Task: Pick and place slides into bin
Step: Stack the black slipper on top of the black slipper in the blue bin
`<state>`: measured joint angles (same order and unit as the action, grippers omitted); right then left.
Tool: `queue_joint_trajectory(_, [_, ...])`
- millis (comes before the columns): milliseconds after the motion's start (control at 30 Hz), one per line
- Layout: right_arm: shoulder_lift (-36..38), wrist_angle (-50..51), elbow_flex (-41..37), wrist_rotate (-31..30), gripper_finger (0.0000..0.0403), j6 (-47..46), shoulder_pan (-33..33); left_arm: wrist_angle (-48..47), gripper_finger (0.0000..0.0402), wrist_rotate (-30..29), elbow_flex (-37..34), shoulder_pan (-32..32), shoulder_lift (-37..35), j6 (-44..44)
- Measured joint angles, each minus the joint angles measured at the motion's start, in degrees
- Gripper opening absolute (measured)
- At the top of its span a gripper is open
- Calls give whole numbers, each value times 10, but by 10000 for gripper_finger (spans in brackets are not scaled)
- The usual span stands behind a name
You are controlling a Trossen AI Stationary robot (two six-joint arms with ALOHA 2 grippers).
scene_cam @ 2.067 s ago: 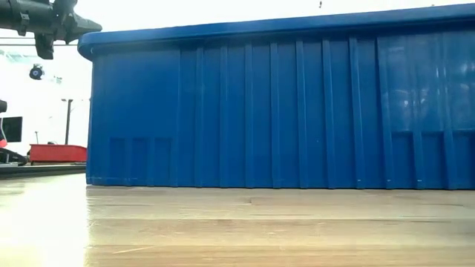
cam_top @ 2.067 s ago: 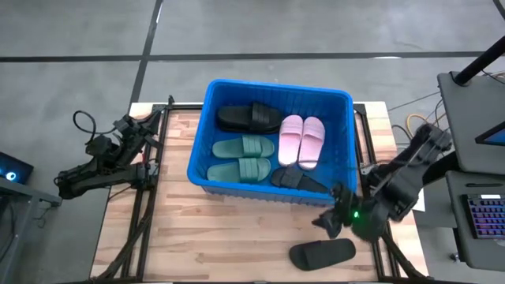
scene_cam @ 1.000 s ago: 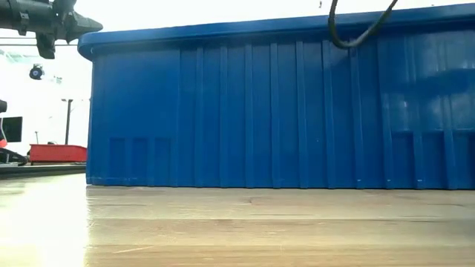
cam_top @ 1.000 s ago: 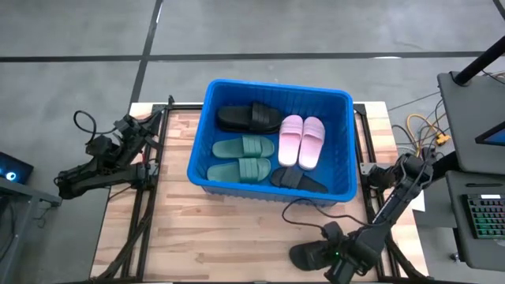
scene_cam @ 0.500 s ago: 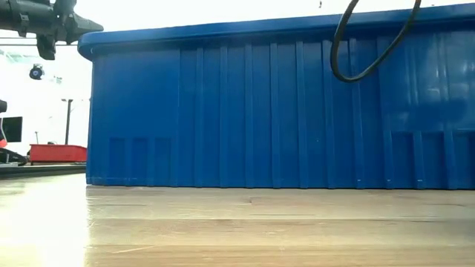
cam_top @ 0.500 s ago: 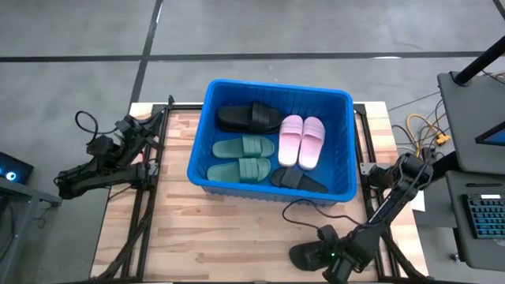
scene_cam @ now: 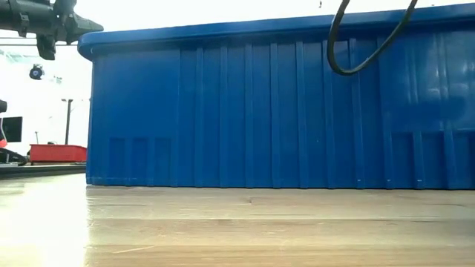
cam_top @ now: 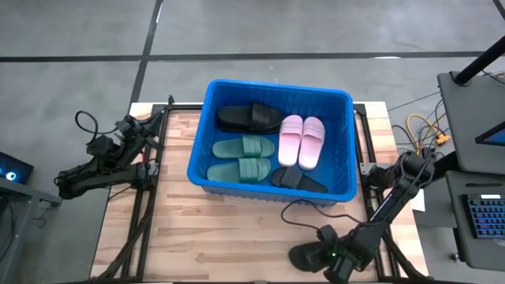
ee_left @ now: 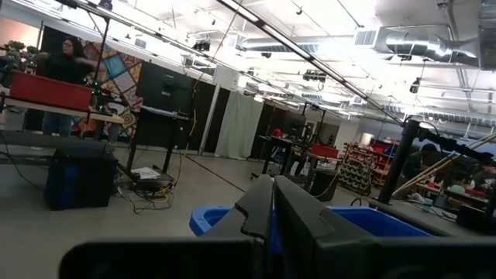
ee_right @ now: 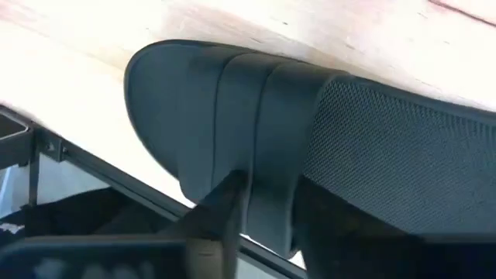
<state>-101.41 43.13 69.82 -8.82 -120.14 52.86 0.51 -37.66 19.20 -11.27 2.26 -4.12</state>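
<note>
One black slide (cam_top: 310, 254) lies flat on the wooden table near its front right corner; the right wrist view shows its wide strap (ee_right: 232, 116) and meshed footbed (ee_right: 403, 155). My right gripper (cam_top: 335, 259) stands on it, pointing steeply down. The blue bin (cam_top: 207, 118) sits mid-table and holds two black slides (cam_top: 248, 117), a green pair (cam_top: 241, 158) and a pink pair (cam_top: 301, 140). My left gripper (cam_top: 157, 117) waits shut at the table's left edge, clear of everything. My right gripper comes at the black slide from above, slanting down. One finger (ee_right: 223, 208) lies against the strap's outer face (ee_right: 260, 182), near the strap's open edge. The other finger is lost in the dark by the strap's mouth. The slide's sole rests on the table.
A black cable loop (scene_cam: 356, 52) from the right arm hangs in front of the bin's near wall (scene_cam: 245, 119). Bare wood lies between the bin and the table's front edge. A metal frame rail (cam_top: 377, 237) runs along the right side beside the slide.
My right gripper has sunk a long way onto the black slide and tipped more steeply down. The slide has stayed where it was on the table. The right arm's cable loop has swung lower in front of the bin.
</note>
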Motion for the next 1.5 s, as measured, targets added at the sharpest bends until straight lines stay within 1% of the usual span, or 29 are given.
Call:
queue_joint_trajectory(167, [8,-2,0,-4,25,13,0,0,2,0,0,0,0,0])
queue_joint_trajectory(233, [10,-2,0,-7,15,21,0,0,2,-1,0,0,0,0])
queue_joint_trajectory(367, [23,-3,0,-29,11,23,-1,0,2,-1,0,0,0,0])
queue_joint_trajectory(600, [72,-2,0,-129,10,51,-10,0,2,-1,0,0,0,0])
queue_joint_trajectory(667, [94,-1,0,-146,10,68,-12,0,2,-1,0,0,0,-1])
queue_joint_trajectory(933, [188,-3,9,-240,9,181,-27,1,2,0,0,0,0,-1])
queue_joint_trajectory(1133, [261,-4,9,-310,9,266,-50,0,2,0,0,0,0,-2])
queue_joint_trajectory(1233, [296,-5,9,-317,9,287,-72,1,2,0,0,0,0,-1])
queue_joint_trajectory(1333, [329,-4,13,-299,9,296,-102,1,2,0,0,0,0,-1])
queue_joint_trajectory(1500, [365,0,38,-279,9,386,-169,2,2,0,0,0,0,-2])
